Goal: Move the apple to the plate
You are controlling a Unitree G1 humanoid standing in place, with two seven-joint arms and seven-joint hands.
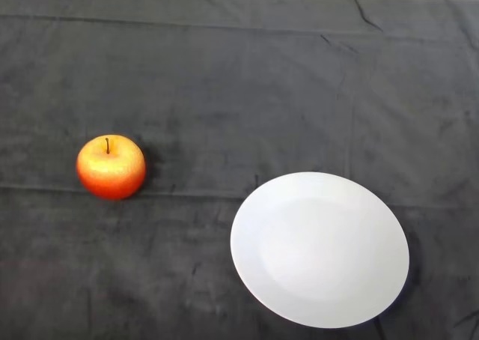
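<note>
Apple on the left, plate on the right, well apart.

The desk (239, 70) fills the view under its dark cloth, creased in long folds across the middle and at the far right corner. Toward the near right sits the white plate (319, 249), round and bare. Over on the left rests the apple (111, 166), red low down and yellow on top, upright with its dark stem pointing up, lying on the cloth and not on the plate.

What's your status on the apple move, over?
No hand in view. Apple upright on cloth, left of plate, apart from it. Plate bare. Nothing between them.
</note>
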